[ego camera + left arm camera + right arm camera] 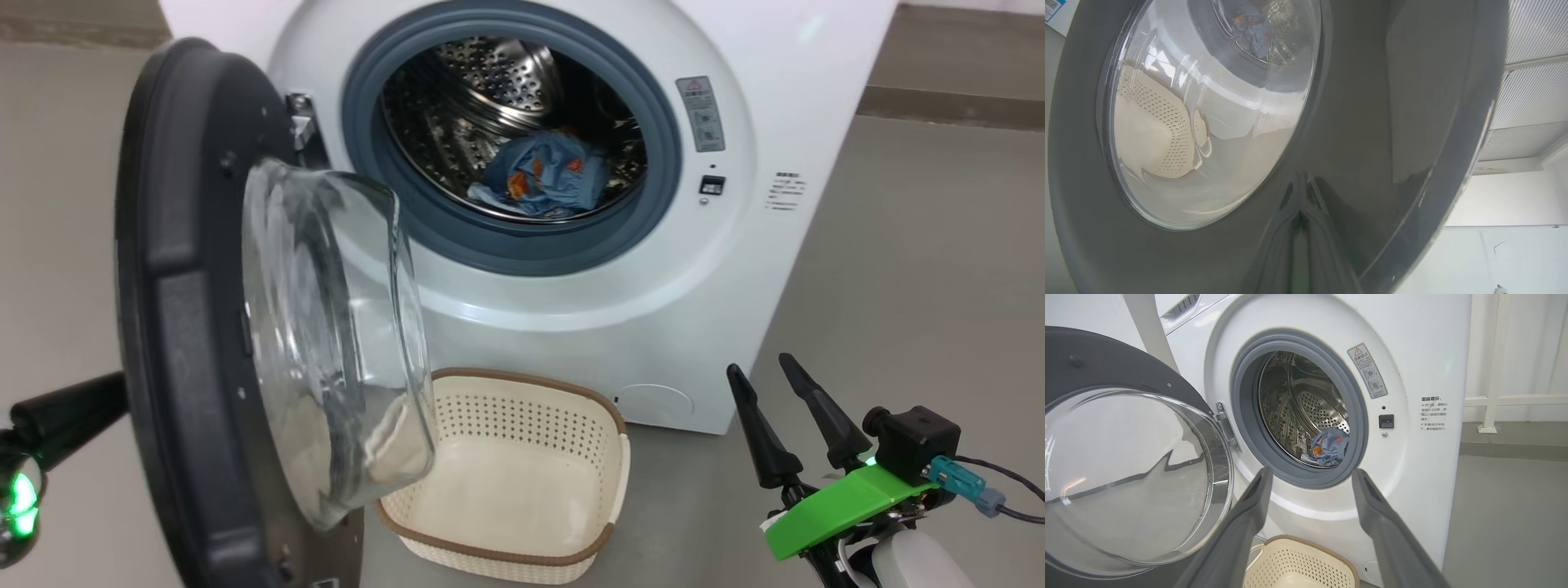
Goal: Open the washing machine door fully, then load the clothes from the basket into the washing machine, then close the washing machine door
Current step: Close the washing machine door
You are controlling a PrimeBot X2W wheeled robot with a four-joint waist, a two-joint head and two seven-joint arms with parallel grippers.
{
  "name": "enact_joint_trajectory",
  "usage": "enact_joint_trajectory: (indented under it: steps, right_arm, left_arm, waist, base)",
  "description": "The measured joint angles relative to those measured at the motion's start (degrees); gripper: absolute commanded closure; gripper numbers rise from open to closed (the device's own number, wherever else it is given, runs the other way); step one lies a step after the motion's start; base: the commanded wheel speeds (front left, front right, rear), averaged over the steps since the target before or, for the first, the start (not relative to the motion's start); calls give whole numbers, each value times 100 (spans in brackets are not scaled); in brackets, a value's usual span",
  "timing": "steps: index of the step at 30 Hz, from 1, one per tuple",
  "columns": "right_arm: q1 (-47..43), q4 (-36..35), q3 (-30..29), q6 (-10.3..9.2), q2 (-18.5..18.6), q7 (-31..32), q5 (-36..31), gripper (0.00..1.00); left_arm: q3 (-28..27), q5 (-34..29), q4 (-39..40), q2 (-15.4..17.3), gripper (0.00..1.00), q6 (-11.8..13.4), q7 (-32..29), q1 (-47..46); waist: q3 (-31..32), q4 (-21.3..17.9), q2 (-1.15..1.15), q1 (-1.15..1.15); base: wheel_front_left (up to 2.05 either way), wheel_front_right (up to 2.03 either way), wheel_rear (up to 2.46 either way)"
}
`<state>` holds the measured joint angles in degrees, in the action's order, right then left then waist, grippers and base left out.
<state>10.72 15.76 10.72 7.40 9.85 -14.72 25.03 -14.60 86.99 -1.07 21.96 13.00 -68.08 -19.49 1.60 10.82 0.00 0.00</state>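
Two right fingers (759,433) stand wide apart, holding nothing. Beyond their tips is the washing machine (735,286). The blue clothes (543,175) lie low in its steel drum (490,82), framed between the two tips in the right wrist view. Below and to the left of these fingers, the empty basket (506,408) sits on the floor (898,286). The left fingers (1318,265) are pressed together, tips meeting their own reflection on the glossy outer face of the door (180,327), which stands open on its hinge.
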Motion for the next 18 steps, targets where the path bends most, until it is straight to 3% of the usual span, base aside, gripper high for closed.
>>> enact_joint_trajectory:
  steps: [8, 18]
  right_arm:
    - [-2, -13, -21, 0, -22, 0, -2, 0]
    - [-2, -23, -41, 0, -16, 0, -16, 0]
  left_arm:
    - [121, -8, 327, -366, 100, 45, 155, 104]
    - [177, -8, 465, -555, 100, 20, 301, 108]
  waist:
    - [-27, -441, 0, 0]
    - [-62, -1055, 0, 0]
  base:
    - [0, 0, 0]
    - [0, 0, 0]
